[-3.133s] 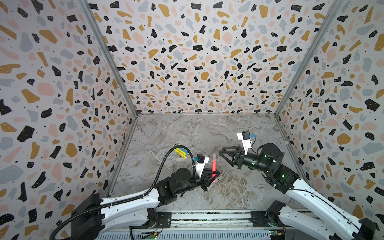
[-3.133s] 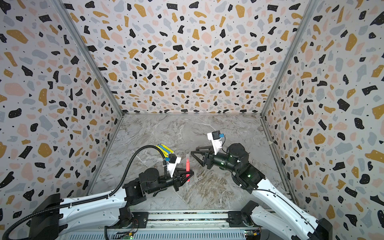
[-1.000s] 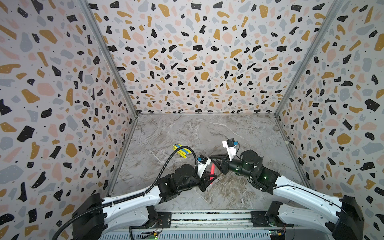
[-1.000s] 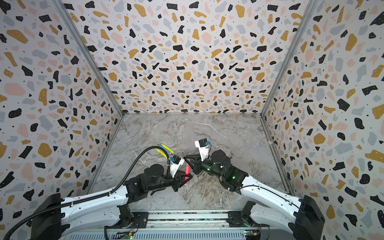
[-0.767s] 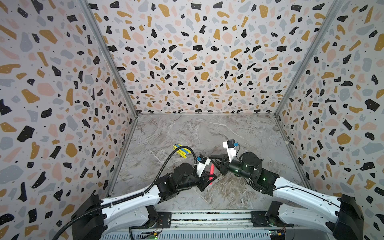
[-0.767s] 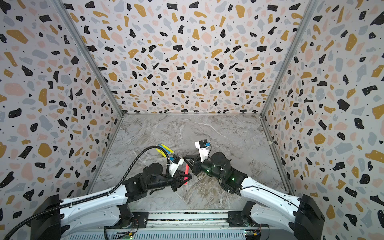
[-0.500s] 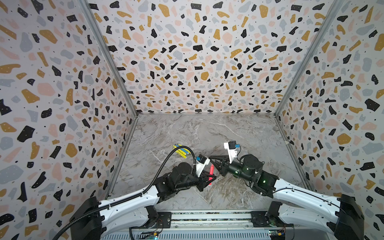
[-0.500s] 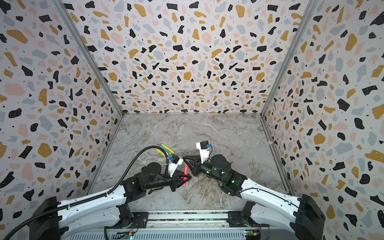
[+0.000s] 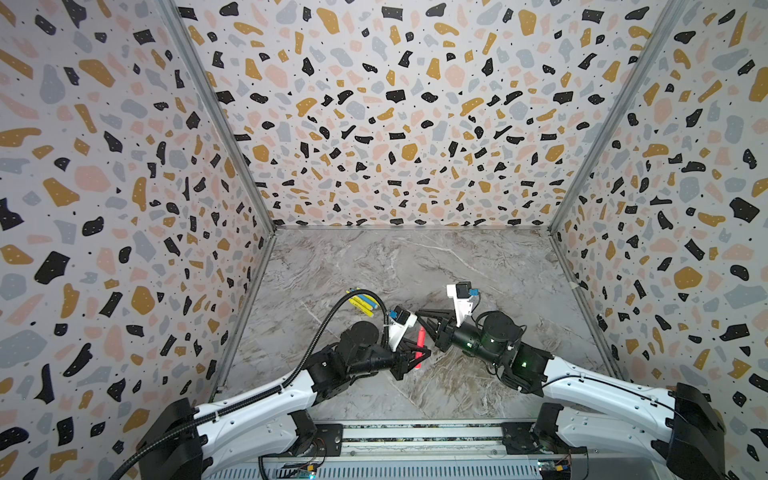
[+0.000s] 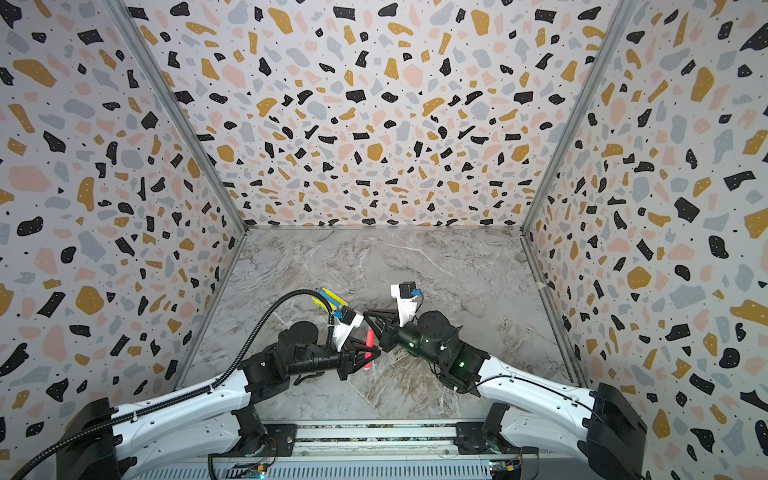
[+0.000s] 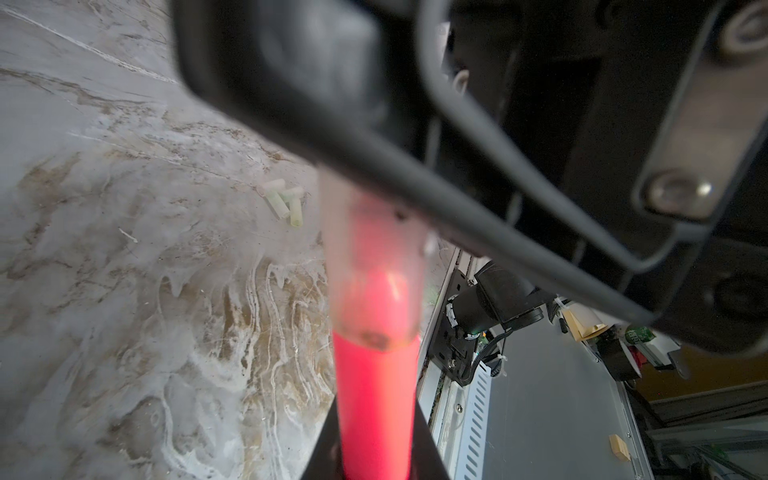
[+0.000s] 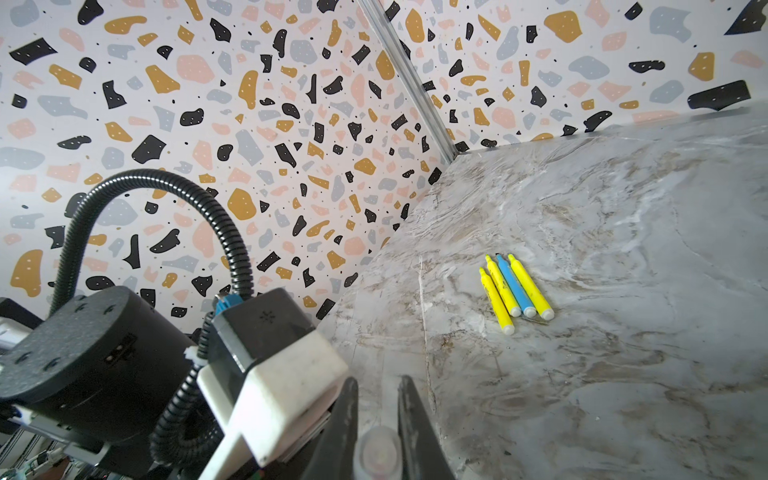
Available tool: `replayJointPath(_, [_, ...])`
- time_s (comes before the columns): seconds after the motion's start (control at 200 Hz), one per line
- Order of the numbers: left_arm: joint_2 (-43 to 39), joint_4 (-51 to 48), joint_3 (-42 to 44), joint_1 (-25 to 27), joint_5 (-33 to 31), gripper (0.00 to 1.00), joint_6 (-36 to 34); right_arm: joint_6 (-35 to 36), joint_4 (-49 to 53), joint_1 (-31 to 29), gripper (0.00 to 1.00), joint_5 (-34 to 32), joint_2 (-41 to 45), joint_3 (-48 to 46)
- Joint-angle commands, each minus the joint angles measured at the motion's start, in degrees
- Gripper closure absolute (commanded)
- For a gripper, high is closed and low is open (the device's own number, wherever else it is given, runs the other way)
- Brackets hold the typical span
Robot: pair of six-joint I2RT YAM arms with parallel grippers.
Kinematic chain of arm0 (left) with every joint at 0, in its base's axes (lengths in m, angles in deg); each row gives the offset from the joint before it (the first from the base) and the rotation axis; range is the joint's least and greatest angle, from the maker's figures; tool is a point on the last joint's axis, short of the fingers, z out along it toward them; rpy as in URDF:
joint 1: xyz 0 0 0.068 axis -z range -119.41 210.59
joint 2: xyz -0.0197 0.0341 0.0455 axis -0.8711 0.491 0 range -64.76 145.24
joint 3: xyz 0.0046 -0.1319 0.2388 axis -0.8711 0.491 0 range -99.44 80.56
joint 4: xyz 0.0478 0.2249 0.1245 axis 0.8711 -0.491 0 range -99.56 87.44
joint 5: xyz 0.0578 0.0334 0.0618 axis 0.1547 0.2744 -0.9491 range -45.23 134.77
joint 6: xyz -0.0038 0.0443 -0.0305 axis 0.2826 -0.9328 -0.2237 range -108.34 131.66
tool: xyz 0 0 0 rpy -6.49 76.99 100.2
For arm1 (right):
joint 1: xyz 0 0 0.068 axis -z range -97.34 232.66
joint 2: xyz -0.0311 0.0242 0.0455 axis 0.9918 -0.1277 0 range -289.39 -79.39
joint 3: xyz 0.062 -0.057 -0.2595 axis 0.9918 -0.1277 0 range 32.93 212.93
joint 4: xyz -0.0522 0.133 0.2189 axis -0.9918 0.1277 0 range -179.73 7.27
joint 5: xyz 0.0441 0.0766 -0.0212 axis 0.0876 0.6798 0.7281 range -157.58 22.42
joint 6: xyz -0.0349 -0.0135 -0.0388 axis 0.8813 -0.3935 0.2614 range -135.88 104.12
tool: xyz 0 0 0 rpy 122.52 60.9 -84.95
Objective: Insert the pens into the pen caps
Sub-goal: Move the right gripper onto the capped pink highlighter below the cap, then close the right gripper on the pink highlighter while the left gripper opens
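While your left pincer [image 9: 417, 356] grips the pen [image 9: 421, 337], your right pincer [image 12: 378, 395] clamps the cap [image 11: 374, 257] coaxially over its tip.

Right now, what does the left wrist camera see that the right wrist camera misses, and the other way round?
Only the left wrist view: the pink-red pen in the left tool, its tip inside the clear cap, and a few loose caps lying beyond. Only the right wrist view: three yellow pens and one blue pen lying side by side. Both: the clear cap, pinched by the right tool, and the marble tabletop.
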Motion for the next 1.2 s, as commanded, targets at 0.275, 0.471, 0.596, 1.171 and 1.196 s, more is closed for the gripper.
replayJointPath(0.275, [-3.23, 13.11, 1.17, -5.80, -10.08, 1.00, 0.14, 11.23, 29.25, 8.87, 0.51, 18.04, 6.40, 13.55])
replayJointPath(0.471, [-4.77, 11.50, 3.15, -5.35, -9.66, 1.00, -0.64, 13.44, 30.47, 12.95, 0.48, 23.81, 6.15, 17.35])
replayJointPath(0.596, [-5.03, 11.64, 3.71, -4.86, -10.03, 1.00, -0.73, 13.39, 31.03, 12.95, 0.48, 25.24, 3.97, 18.44])
replayJointPath(1.171, [-2.24, 14.09, 2.08, 0.18, -11.61, 1.00, -1.08, 14.60, 29.94, 10.49, 0.61, 27.32, -5.66, 22.11])
replayJointPath(1.196, [-2.15, 14.18, 2.11, 0.20, -11.52, 1.00, -1.08, 14.58, 29.75, 10.45, 0.62, 27.36, -5.75, 22.13])
